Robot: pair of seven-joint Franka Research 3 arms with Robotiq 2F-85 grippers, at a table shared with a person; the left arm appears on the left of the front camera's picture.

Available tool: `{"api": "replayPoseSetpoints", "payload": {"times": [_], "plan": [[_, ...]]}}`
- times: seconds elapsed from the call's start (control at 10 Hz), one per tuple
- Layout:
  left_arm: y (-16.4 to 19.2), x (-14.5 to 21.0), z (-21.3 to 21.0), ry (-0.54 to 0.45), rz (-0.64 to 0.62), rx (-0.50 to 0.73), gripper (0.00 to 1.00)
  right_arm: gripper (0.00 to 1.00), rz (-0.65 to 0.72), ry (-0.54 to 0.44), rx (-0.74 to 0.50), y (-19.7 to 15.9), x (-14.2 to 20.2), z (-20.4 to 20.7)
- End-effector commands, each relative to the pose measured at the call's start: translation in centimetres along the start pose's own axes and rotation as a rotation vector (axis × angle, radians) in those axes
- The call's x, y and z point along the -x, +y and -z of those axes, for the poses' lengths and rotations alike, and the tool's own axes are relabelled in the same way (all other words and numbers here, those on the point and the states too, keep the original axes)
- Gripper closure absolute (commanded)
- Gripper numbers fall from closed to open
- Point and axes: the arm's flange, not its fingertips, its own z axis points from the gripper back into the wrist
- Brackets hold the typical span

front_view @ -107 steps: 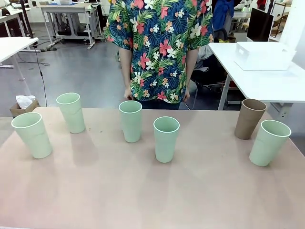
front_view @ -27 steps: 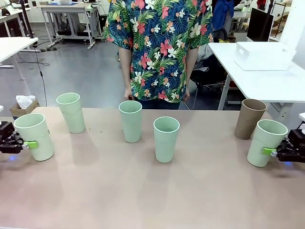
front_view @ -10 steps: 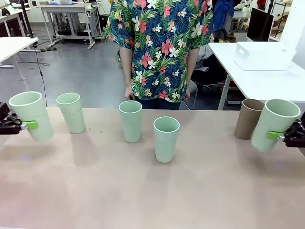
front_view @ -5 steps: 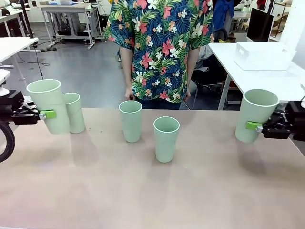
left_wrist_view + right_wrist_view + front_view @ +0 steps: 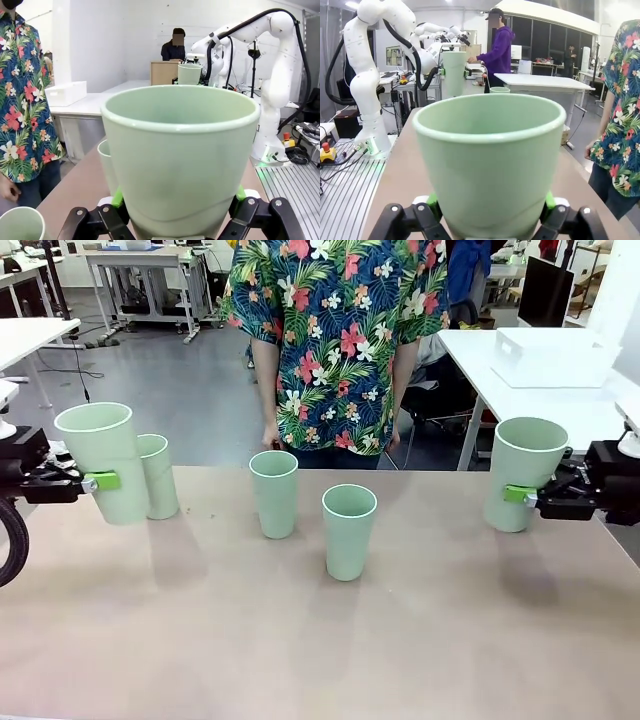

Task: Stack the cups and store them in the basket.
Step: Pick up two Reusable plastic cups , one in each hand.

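You have the left gripper [image 5: 100, 481] clamped round a mint cup [image 5: 103, 450] at 9 o'clock of the table [image 5: 300, 640], the right gripper [image 5: 520, 494] clamped round a second mint cup [image 5: 527, 455] at 3 o'clock, each cup's lower part between the pads [image 5: 117, 198].

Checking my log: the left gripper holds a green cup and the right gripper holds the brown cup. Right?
No. The right gripper has a cup that is green too, as the right wrist view shows. The left gripper does hold a green cup.
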Motion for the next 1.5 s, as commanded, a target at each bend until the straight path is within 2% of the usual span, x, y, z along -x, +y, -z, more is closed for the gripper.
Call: {"api": "replayPoseSetpoints", "payload": {"times": [0.0, 0.6, 0.9, 1.0, 1.4], "plan": [[-0.7, -0.6, 0.4, -0.003, -0.015, -0.017, 0.13, 0.15, 0.032, 0.006, 0.01, 3.7, -0.5, 0.8], [-1.1, -0.2, 0.9, 0.022, -0.019, -0.03, 0.13, 0.15, 0.053, 0.08, 0.026, 6.5, -0.4, 0.6], [-0.9, 0.6, 1.2, 0.038, -0.043, -0.032, 0.13, 0.15, 0.054, 0.065, 0.025, 6.9, -0.2, 0.0], [-0.8, 0.8, 1.3, 0.045, -0.048, -0.009, 0.13, 0.15, 0.026, 0.053, 0.019, -0.1, -0.4, -0.2], [-0.6, 0.8, 0.5, 0.035, -0.021, -0.019, 0.13, 0.15, 0.026, 0.053, 0.019, -0.1, -0.4, -0.2]]}}
